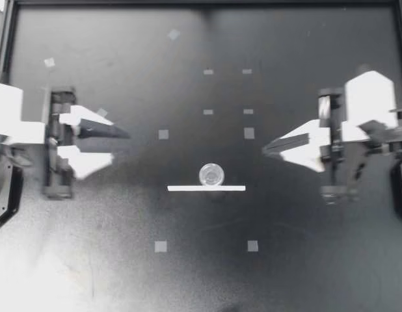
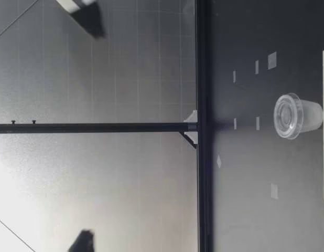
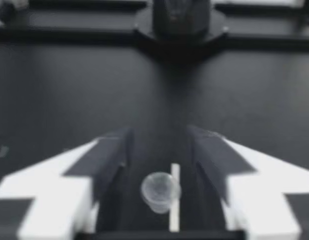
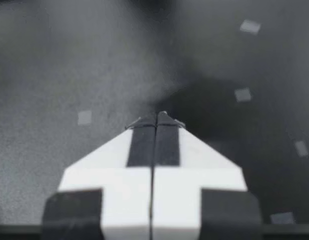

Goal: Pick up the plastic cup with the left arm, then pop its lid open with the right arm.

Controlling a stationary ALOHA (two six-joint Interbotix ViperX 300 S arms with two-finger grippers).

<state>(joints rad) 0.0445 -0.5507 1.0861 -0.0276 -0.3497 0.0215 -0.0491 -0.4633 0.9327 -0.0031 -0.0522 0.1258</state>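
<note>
Two pincers hang above a dark tabletop (image 1: 90, 260), well apart from each other, with one small lidded cup (image 1: 211, 174) on the surface between them. The left pincer (image 1: 120, 146) is about half open. Its wrist camera frames the cup (image 3: 160, 191) ahead in the gap between the dark fingers (image 3: 107, 160), nowhere near contact. The right pincer (image 1: 266, 148) is pressed together on nothing, its fingers (image 4: 142, 142) meeting in a single seam over bare tabletop. The cup (image 2: 298, 116) stands upright, lid on top and wider than the base, just beside a flat white strip (image 1: 206, 188). Whether the two touch cannot be told. Pale tape squares (image 1: 163, 134) dot the surface around them.

The cup looks like clear, thin-walled plastic with no contents showing, so it is probably very light, smooth and easily squashed or tipped. The soundest hold appears to be across the side wall just under the lid's rim. There the taper and the rim would resist slipping, and a soft squeeze would spare the wall.
</note>
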